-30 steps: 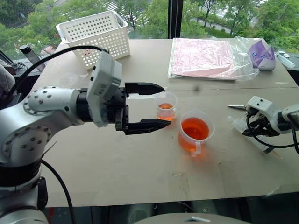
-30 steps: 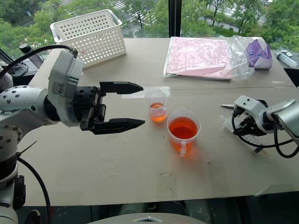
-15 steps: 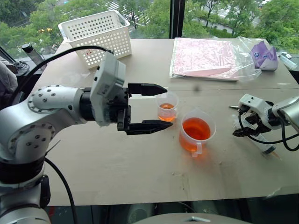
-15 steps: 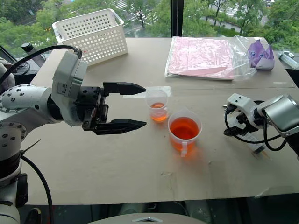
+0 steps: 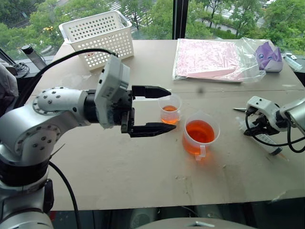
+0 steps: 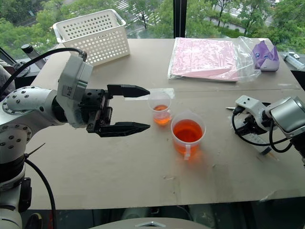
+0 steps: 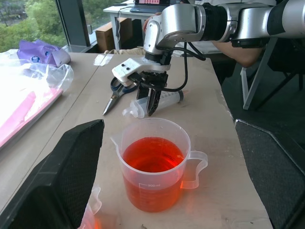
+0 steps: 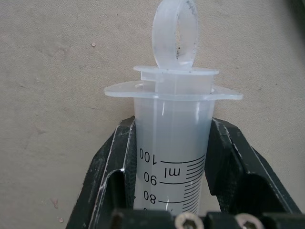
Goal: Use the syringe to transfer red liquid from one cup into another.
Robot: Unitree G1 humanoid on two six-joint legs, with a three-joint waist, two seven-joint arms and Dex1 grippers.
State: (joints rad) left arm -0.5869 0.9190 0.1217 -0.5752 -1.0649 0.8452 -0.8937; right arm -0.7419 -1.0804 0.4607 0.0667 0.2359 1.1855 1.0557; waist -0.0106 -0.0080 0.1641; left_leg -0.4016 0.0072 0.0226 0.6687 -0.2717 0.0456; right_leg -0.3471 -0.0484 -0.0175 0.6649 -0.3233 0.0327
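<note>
The syringe (image 8: 174, 143) lies flat on the table at the right, its loop end pointing away from the wrist. My right gripper (image 8: 174, 124) points down on it, shut on its barrel; it also shows in the left wrist view as the right gripper (image 7: 151, 102). The handled beaker (image 5: 199, 133) stands mid-table, about half full of red liquid (image 7: 152, 155). Just behind and left of it stands the smaller cup (image 6: 161, 107), with a little red liquid in it. My left gripper (image 5: 170, 109) hovers open beside the smaller cup, pointing right, holding nothing.
A white perforated basket (image 5: 97, 36) stands at the back left. A pink folder in a clear bag (image 5: 209, 59) and a purple object (image 5: 269, 55) lie at the back right. Scissors (image 7: 114, 93) lie near the syringe. The table's front edge (image 5: 167, 202) is close.
My right gripper stood about as far closed near the syringe half a second ago and has since moved slightly. The left arm has stayed where it was.
</note>
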